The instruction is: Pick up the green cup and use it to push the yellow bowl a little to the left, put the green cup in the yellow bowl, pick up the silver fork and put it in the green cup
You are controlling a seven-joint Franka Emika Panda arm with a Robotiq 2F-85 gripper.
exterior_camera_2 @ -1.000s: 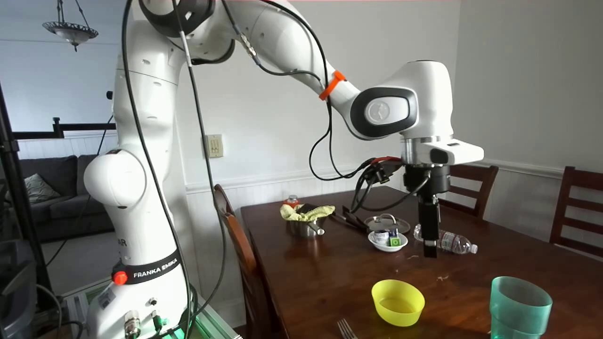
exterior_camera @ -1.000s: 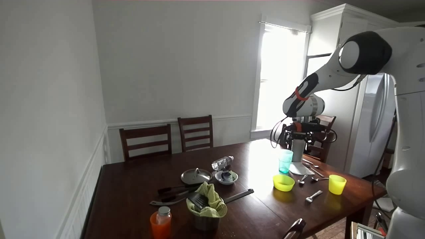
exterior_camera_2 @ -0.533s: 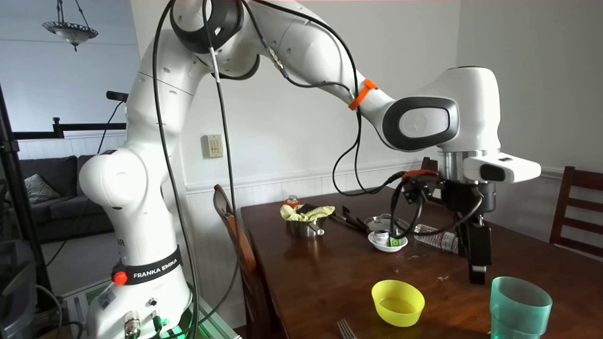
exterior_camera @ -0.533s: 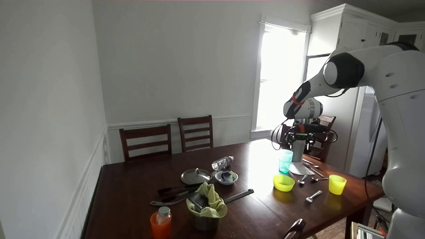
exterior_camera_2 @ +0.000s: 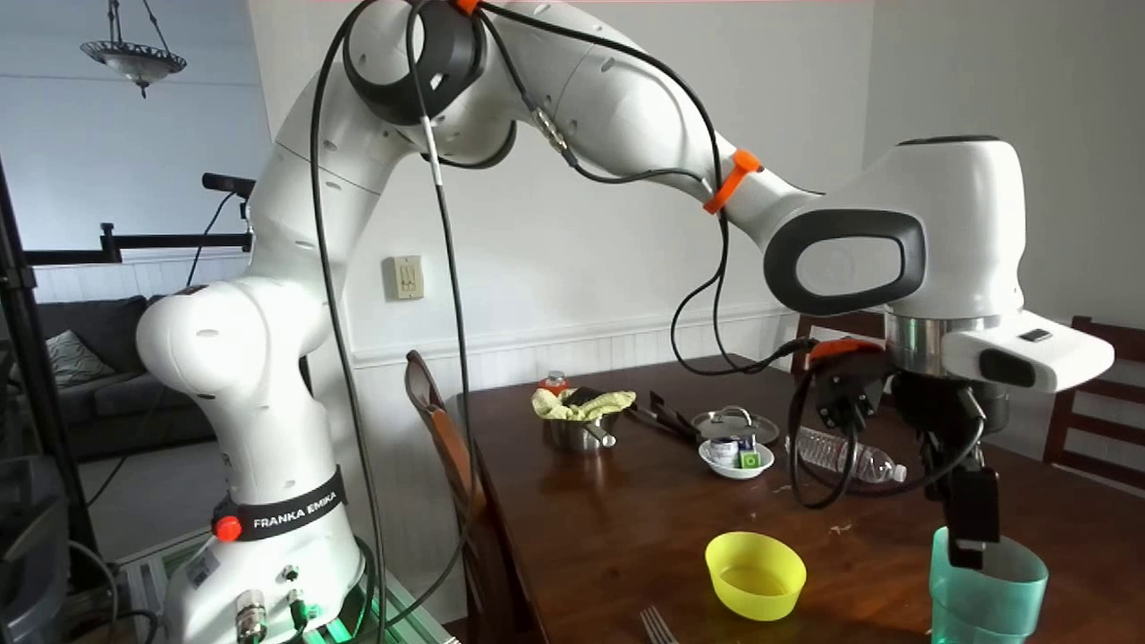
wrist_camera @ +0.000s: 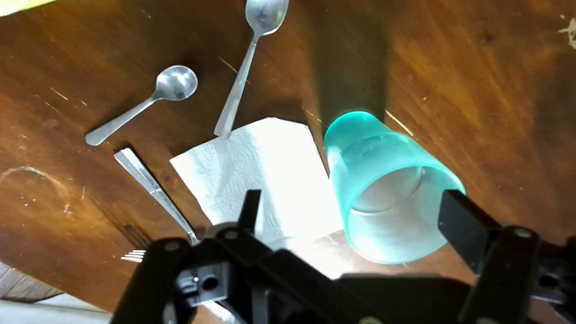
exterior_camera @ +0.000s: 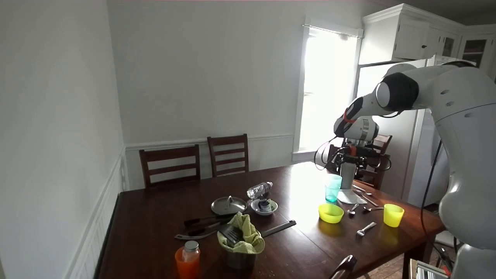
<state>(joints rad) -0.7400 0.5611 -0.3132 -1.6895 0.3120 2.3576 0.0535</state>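
Wrist view, two spoons (wrist_camera: 176,83); napkin (wrist_camera: 274,175), seemingly paper

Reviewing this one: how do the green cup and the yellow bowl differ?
The green cup is teal-green, the yellow bowl lime-yellow.
The green cup is tall and narrow, the yellow bowl low and shallow.
The green cup is near the open gripper, the yellow bowl farther off.
Both stand upright on the table.

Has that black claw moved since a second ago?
Yes. In an exterior view, the gripper has moved rightward and down, away from the unmoved yellow bowl, and now overlaps the teal-green cup.
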